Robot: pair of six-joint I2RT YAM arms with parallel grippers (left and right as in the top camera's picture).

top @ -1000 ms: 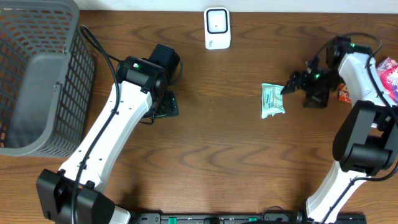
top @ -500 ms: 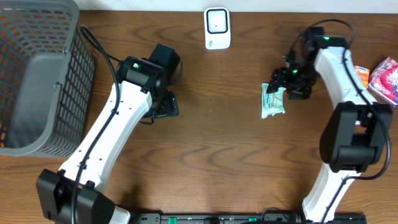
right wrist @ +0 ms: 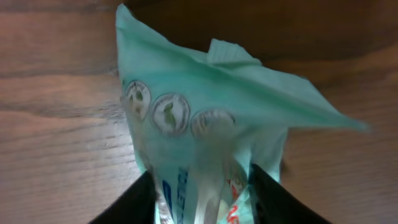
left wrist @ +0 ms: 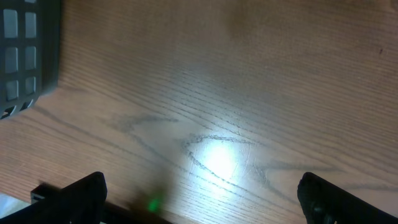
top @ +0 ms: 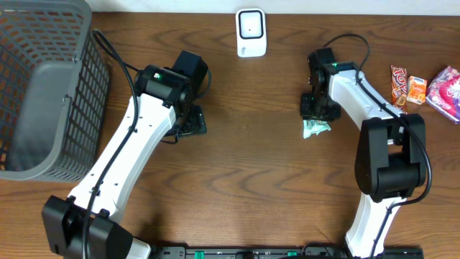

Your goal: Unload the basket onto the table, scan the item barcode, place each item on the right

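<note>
Basket, arms and scanner, seen left to right from overhead: we find a grey mesh basket (top: 43, 86) at the far left edge of the wooden table (top: 244, 187). The white left arm (top: 122, 165) reaches up beside it from the near edge.

The left gripper (left wrist: 200, 190) is released. In its wrist view we see its two dark fingers (left wrist: 84, 196) spread wide at the bottom corners of the frame. They hang over bare, brightly lit wood, with a corner of the basket at the upper left.

At top centre a white scanner (top: 251, 32) stands by the table's far edge, apart from both arms.

Right of centre, the right gripper (top: 316, 108) points down at a mint-green packet (top: 315, 128). The packet sits nearer to us than the scanner and to its right, well apart from it. Only its lower end shows beneath the gripper from overhead.

In the right wrist view the fingers (right wrist: 134, 202) press against the packet from either side. They grasp its crumpled end, with printed round emblems facing the camera. We cannot tell whether the packet rests on the wood or is just off it.

At the far right lie a red-orange sachet (top: 398, 85), a small orange pack (top: 417, 88) and a pink wrapper (top: 445, 90), side by side.
</note>
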